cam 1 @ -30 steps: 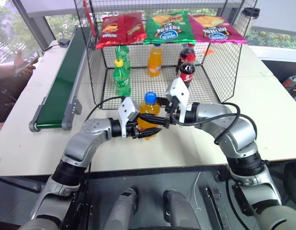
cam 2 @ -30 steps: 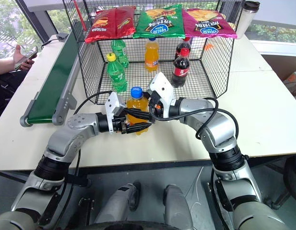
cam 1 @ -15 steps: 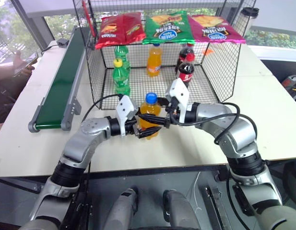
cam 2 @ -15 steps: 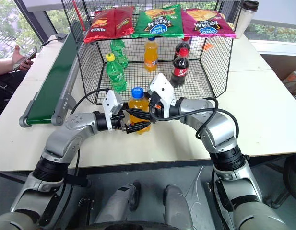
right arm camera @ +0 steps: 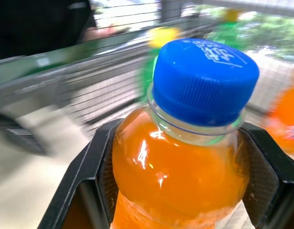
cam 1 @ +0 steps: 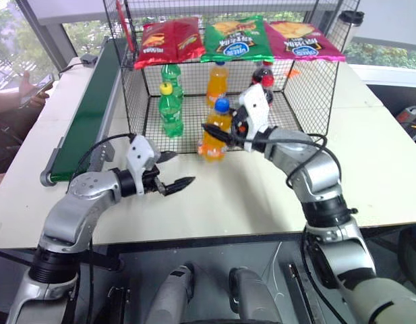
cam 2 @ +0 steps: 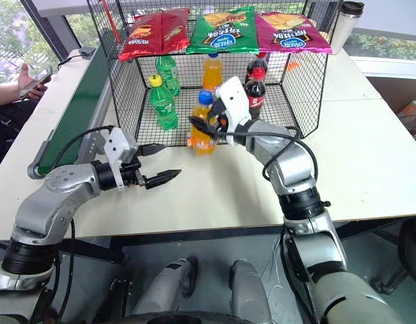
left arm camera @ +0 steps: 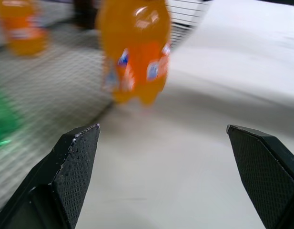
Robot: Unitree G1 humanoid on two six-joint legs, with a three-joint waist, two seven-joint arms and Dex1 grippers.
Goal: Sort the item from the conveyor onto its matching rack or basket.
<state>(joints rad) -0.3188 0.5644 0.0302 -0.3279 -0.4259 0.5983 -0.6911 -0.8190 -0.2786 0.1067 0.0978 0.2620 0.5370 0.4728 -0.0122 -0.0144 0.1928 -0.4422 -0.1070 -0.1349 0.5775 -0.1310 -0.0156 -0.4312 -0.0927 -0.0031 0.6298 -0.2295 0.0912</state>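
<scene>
The item, an orange soda bottle with a blue cap, hangs slightly tilted at the open front edge of the black wire-mesh basket. My right gripper is shut on its upper body, one finger on each side below the neck. My left gripper stands open over the white table, to the left of the bottle and nearer than it, apart from it and holding nothing. In the left wrist view the bottle is beyond its spread fingertips. The dark-green conveyor runs along the left.
Inside the basket stand green soda bottles, another orange bottle and cola bottles. Crisp bags hang on its top rail. A person's hand with a phone is at far left. A tumbler stands back right.
My left gripper opened, let go of the bottle and drew away to the left. My right gripper carried the bottle forward to the basket's front.
</scene>
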